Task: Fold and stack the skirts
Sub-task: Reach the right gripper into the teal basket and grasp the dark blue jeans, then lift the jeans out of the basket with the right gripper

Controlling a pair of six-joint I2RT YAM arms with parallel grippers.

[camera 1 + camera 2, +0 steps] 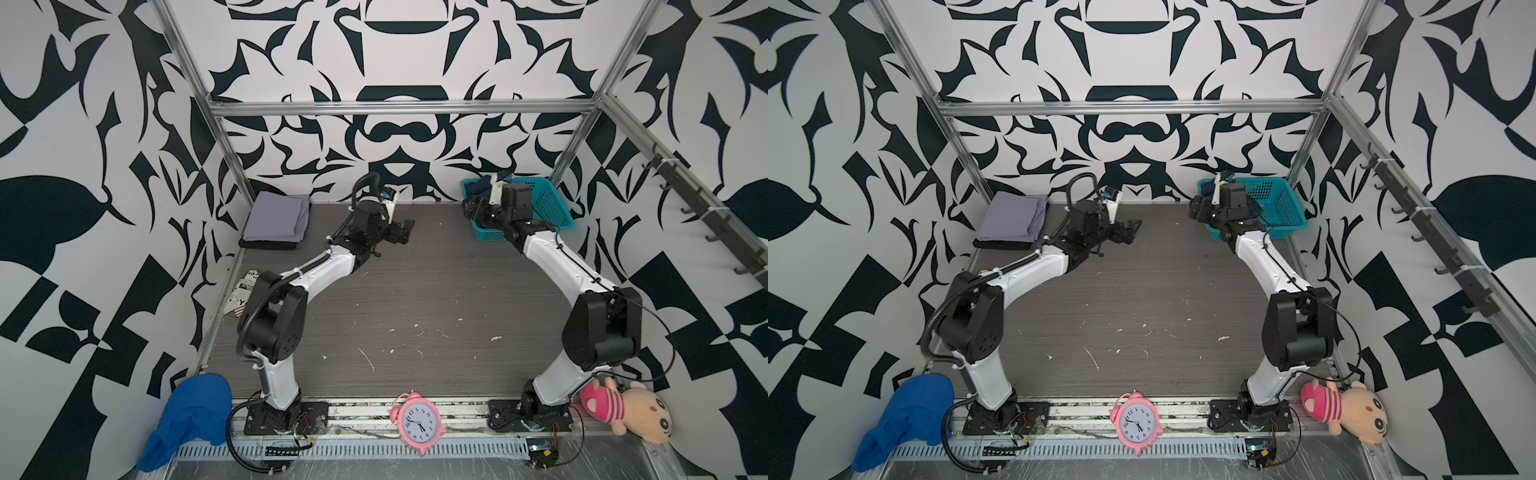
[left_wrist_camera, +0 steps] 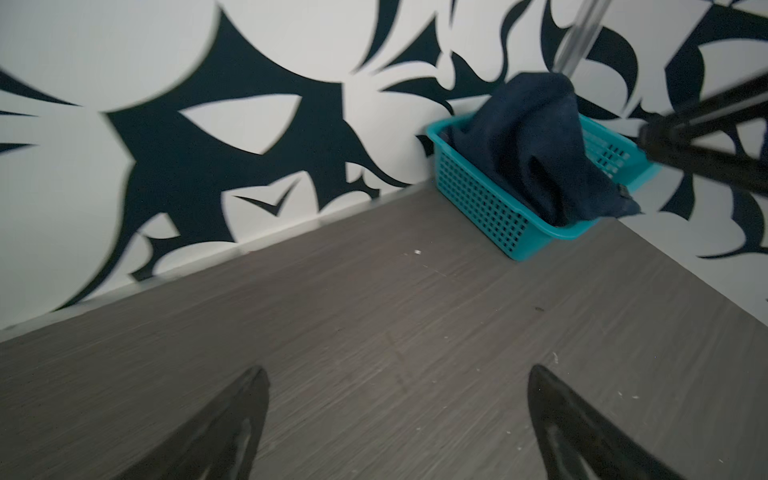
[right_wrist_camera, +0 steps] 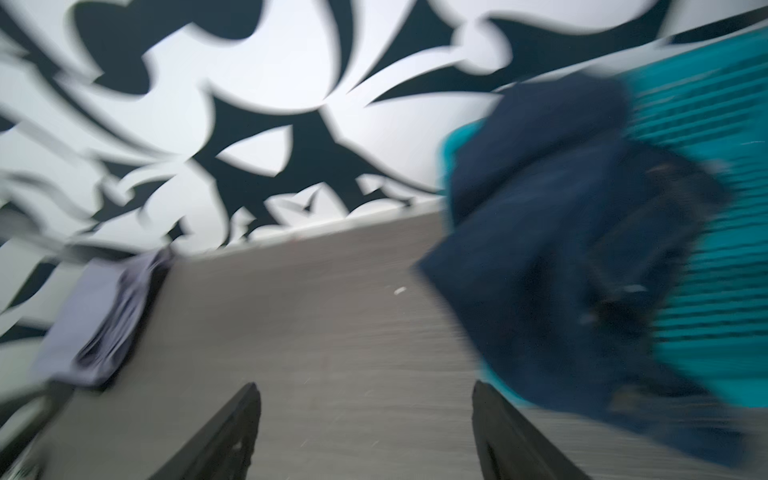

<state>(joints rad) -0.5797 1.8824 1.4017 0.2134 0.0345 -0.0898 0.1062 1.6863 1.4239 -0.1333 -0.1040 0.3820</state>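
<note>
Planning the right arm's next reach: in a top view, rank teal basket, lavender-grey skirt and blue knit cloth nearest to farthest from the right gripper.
1. Teal basket, beside the right gripper, far right.
2. Lavender-grey skirt, far left corner.
3. Blue knit cloth, near left corner.

The grey wood-grain desk (image 1: 415,299) carries a folded lavender-grey skirt (image 1: 266,245) in its far left corner and a teal basket (image 1: 548,203) in its far right corner.
</note>
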